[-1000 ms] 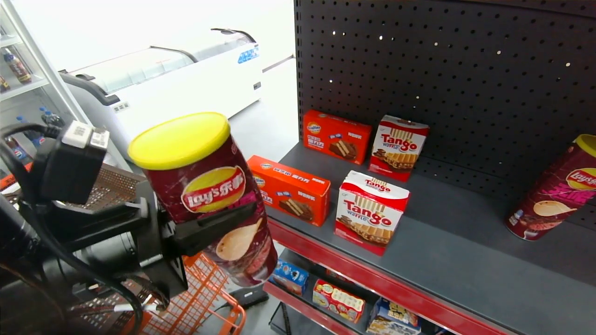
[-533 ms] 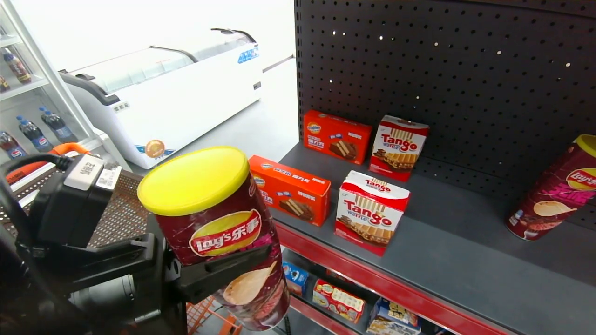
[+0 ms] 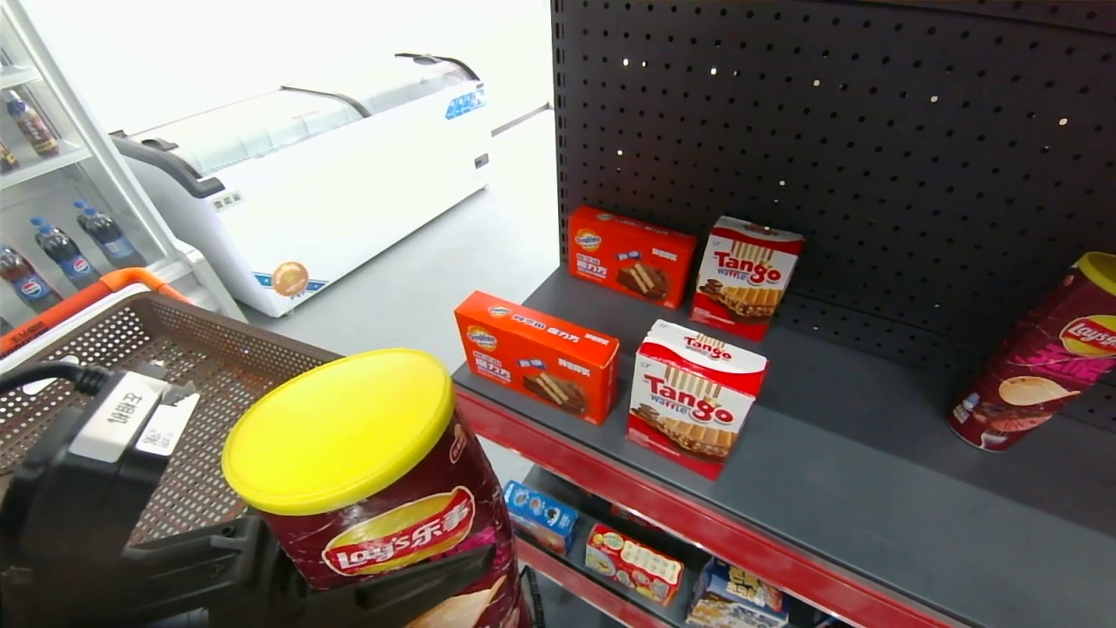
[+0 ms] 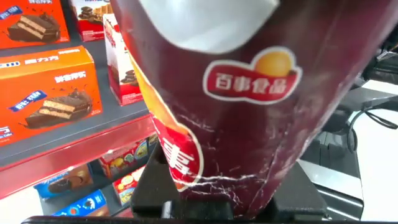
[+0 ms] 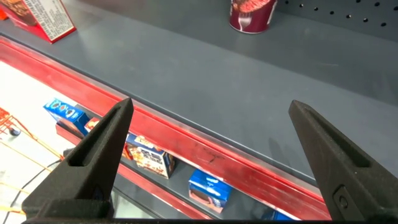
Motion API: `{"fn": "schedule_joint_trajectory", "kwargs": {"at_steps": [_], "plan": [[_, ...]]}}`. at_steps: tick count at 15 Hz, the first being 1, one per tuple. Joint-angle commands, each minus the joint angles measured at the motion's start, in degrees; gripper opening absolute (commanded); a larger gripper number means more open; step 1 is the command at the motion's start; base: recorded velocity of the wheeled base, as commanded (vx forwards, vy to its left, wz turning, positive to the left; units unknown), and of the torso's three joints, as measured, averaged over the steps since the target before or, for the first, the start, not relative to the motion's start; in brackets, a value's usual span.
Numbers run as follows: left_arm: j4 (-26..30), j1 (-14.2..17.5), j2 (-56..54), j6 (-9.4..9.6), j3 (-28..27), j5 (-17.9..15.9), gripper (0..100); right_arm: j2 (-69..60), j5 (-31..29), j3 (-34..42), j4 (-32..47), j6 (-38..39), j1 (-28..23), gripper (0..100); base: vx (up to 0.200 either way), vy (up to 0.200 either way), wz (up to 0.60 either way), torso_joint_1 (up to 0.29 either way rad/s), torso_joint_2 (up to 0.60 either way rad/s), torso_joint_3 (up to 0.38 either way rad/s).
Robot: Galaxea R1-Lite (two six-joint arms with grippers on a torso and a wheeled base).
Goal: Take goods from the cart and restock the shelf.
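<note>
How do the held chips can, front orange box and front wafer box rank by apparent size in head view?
1. held chips can, though it is nearest the camera.
2. front orange box and front wafer box look alike; no ranking.

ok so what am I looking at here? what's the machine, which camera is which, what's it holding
It is a two-armed robot on wheels, restocking a shop shelf. The big picture comes from a camera on its head, looking down; the other two come from cameras on its wrists. The left pincer is shut on a dark red crisp can with a yellow lid, near the cart; the left wrist view shows that can close up. The right pincer is open and empty, facing the grey shelf. On the shelf stand two orange boxes, two red-and-white wafer boxes and a second crisp can at the right.
</note>
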Motion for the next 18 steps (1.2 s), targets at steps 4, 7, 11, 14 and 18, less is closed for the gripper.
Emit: {"fn": "schedule_joint_trajectory", "kwargs": {"at_steps": [4, 7, 11, 14, 18], "plan": [[-0.05, 0.07, -0.20, -0.02, 0.13, -0.10, 0, 0.08, 0.02, 0.00, 0.00, -0.04, 0.02, 100, 0.000, 0.000, -0.15, 0.001, 0.00, 0.001], [-0.05, 0.07, -0.20, -0.02, 0.13, -0.10, 0, 0.08, 0.02, 0.00, 0.00, -0.04, 0.02, 100, 0.000, 0.000, -0.60, -0.006, 0.00, 0.005], [-0.05, 0.07, -0.12, -0.02, 0.05, -0.10, 0, 0.08, 0.02, 0.00, 0.00, -0.04, 0.02, 100, 0.000, 0.000, -0.60, 0.006, 0.00, 0.001], [-0.05, 0.07, -0.12, -0.02, -0.04, -0.10, 0, 0.08, 0.02, 0.00, 0.00, -0.04, 0.02, 100, 0.000, 0.000, -0.60, 0.004, 0.00, 0.001], [-0.05, 0.51, -0.12, -0.02, -0.04, -0.10, 0, 0.08, 0.02, 0.00, 0.00, 0.05, 0.02, 100, 0.000, 0.000, -0.15, -0.002, 0.00, 0.002]]}}
